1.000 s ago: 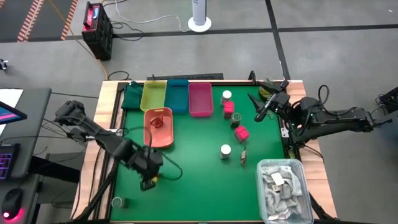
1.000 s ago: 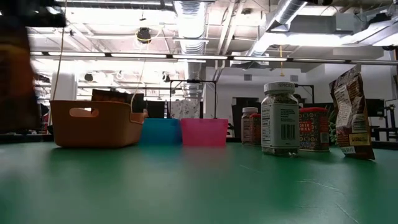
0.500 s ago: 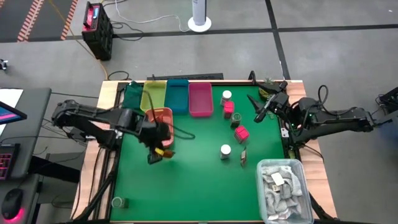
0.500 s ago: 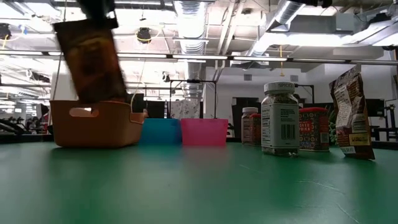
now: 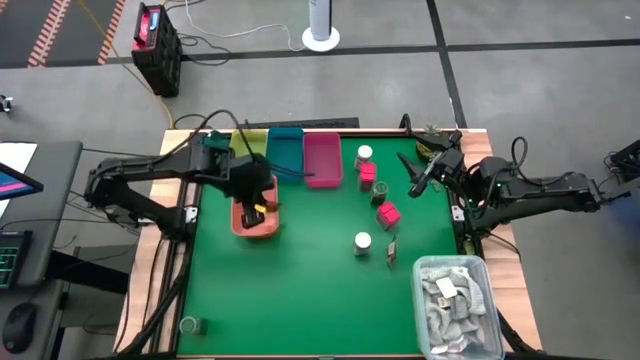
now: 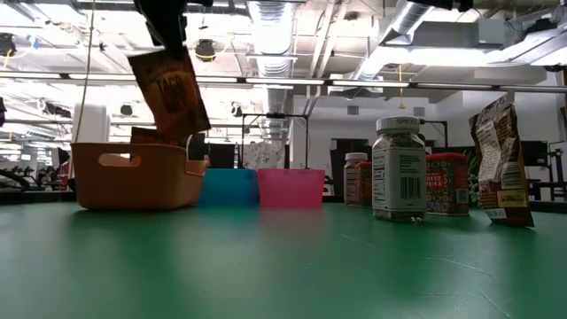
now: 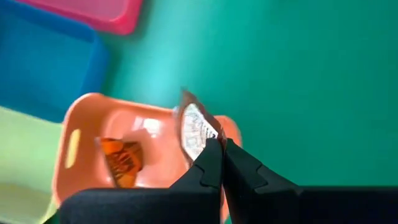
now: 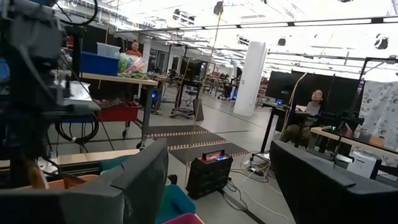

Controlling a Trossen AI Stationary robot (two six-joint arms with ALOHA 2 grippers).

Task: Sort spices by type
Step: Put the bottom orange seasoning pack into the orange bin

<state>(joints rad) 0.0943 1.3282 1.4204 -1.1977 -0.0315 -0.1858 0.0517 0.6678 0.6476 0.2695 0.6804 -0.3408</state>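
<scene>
My left gripper hovers over the orange tray, shut on a red-brown sachet. A second sachet lies inside that tray. Out on the green mat stand two white-capped jars, several pink packs and another sachet. A greenish jar stands at the near left corner. My right gripper waits open at the far right edge, touching nothing. My left gripper pinches the sachet between its two fingers at its upper edge, coming from above and pointing down. The sachet hangs tilted below the fingers, lifted clear, above the orange tray's rim.
Yellow, blue and pink trays line the far edge beside the orange one. A grey bin of pale rags fills the near right corner. Bare green mat spreads over the near middle.
My left gripper has travelled from the near left part of the mat toward the far edge, carrying the sachet raised, and now hangs over the orange tray. The sachet has swung along with it and stayed clear of the table. The right arm has kept still.
</scene>
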